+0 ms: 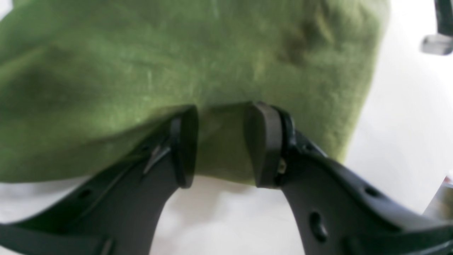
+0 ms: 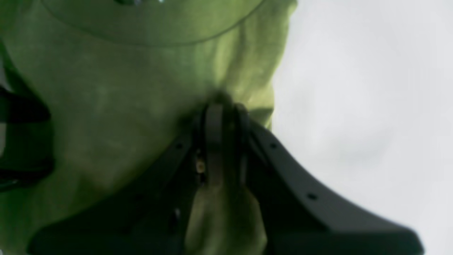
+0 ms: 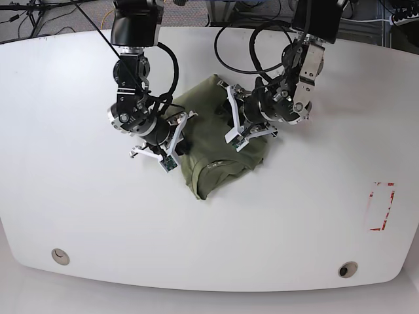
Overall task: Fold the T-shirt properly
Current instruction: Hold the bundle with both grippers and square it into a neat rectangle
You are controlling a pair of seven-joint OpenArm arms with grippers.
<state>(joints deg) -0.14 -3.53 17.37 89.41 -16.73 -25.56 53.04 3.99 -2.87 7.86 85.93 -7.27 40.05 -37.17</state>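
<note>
My right gripper clenched on T-shirt edge, cloth bunched between pads. My left gripper jaws parted, straddling hem, nothing pinched. Shirt lies folded between both grippers on table. Recommended: close left before lifting; move both together, keep edge taut.

Both arms were black, looped with black cables and carrying white brackets near the wrists. The fingers were matte black plastic with small holes and flat pads.
</note>
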